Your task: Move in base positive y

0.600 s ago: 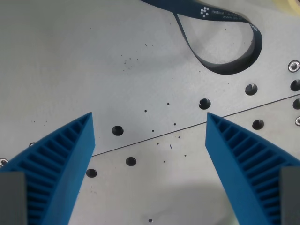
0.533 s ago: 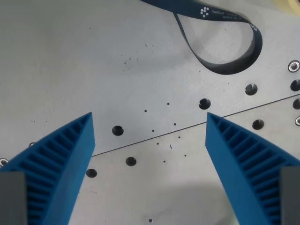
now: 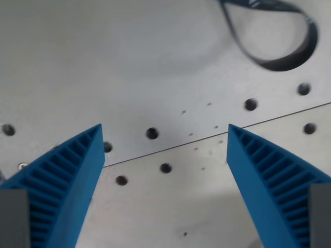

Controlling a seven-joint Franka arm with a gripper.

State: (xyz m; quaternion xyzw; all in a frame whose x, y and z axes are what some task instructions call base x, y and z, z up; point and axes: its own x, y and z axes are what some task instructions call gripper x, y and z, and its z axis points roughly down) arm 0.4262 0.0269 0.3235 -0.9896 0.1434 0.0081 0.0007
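Below the gripper [image 3: 164, 135] lay a grey metal table [image 3: 103, 57], two plates meeting at a seam [image 3: 207, 138] that ran between the fingers, with a scatter of bolt holes [image 3: 151, 133] along it. No object belonged to the task; it was a plain move, and the only loose thing, a dark blue strap [image 3: 269, 31], looped ahead of the gripper and toward the wrist view's right, well apart from it. The likeliest trouble, as I judged it, was the travel carrying the fingers into that strap and dragging it, or dipping low enough to scrape the plate. The arm pointed straight down at the surface, and both blue ribbed fingers [image 3: 67, 175] stood spread wide, released, holding nothing.
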